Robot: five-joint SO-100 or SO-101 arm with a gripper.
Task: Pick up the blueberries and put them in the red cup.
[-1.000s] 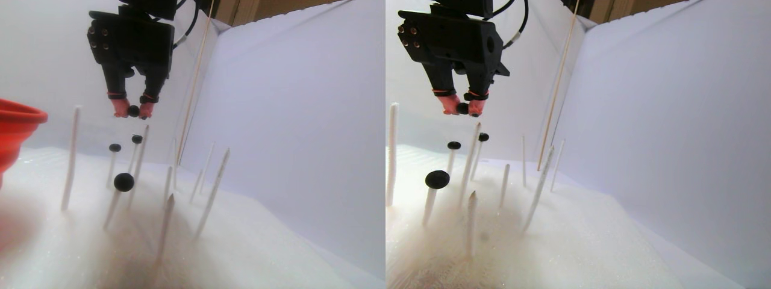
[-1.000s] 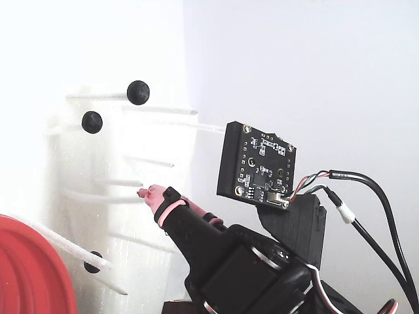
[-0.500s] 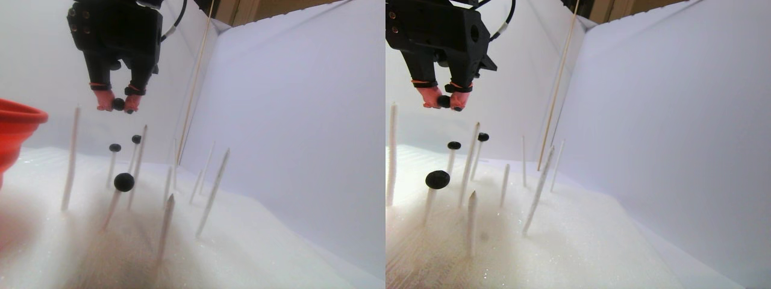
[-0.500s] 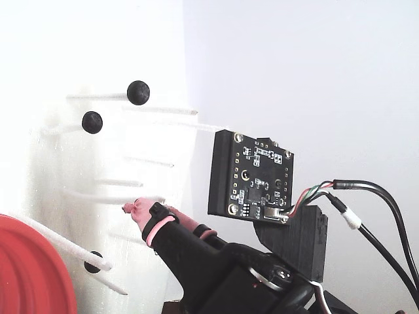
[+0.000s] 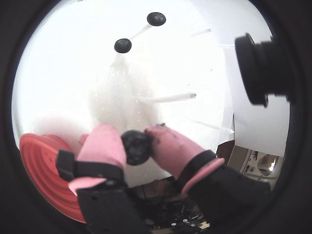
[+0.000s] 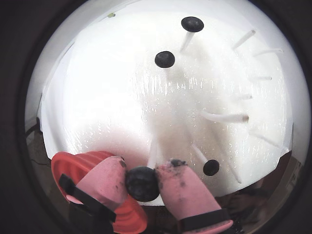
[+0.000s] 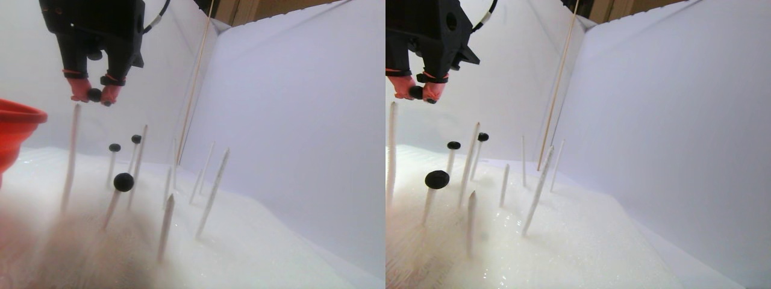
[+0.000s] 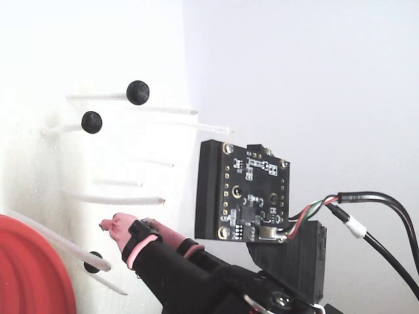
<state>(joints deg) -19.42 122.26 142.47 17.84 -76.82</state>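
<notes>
One blueberry sits pinched between the pink-tipped gripper fingers at lower centre of a wrist view; the red cup lies lower left, three blueberries on white sticks.

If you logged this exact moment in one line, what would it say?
pincer: shut on blueberry | red cup: beside pincer | blueberries on sticks: three

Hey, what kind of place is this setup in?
Likely a homemade fruit-picking test rig: white foam base studded with thin white sticks bearing blueberries, enclosed by white panel walls, beside a red cup.
</notes>
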